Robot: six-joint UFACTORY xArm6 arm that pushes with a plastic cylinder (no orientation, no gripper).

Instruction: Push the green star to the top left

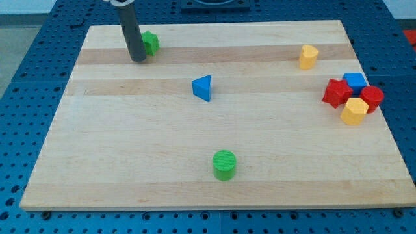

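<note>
1. Green star (151, 43): sits near the desk's (130, 162) top-left corner, close to the top edge. Its left part is hidden behind the rod, so the star outline is only partly readable.
2. My tip (138, 60): rests on the desk at the green star's left side, slightly toward the view's bottom. It is touching the star or just beside it; contact cannot be confirmed from this angle.
3. Hand: the rig carries none, only the straight dark rod (132, 32), so it has hold of nothing. The rod comes in from the view's top and stands nearly upright.
4. Blue triangular block (203, 88): well apart from the green star, down and to the view's right of it, near the middle of the desk.
5. Green cylinder (225, 164): far below the green star, toward the view's bottom edge, standing alone.
6. Yellow block (308, 56): well to the view's right of the green star, roughly level with it, alone.
7. Cluster far to the view's right of the green star, near the desk's right edge: red block (336, 93), blue block (355, 81), red cylinder (372, 99), and a second yellow block (354, 111), packed close together and apparently touching.
</note>
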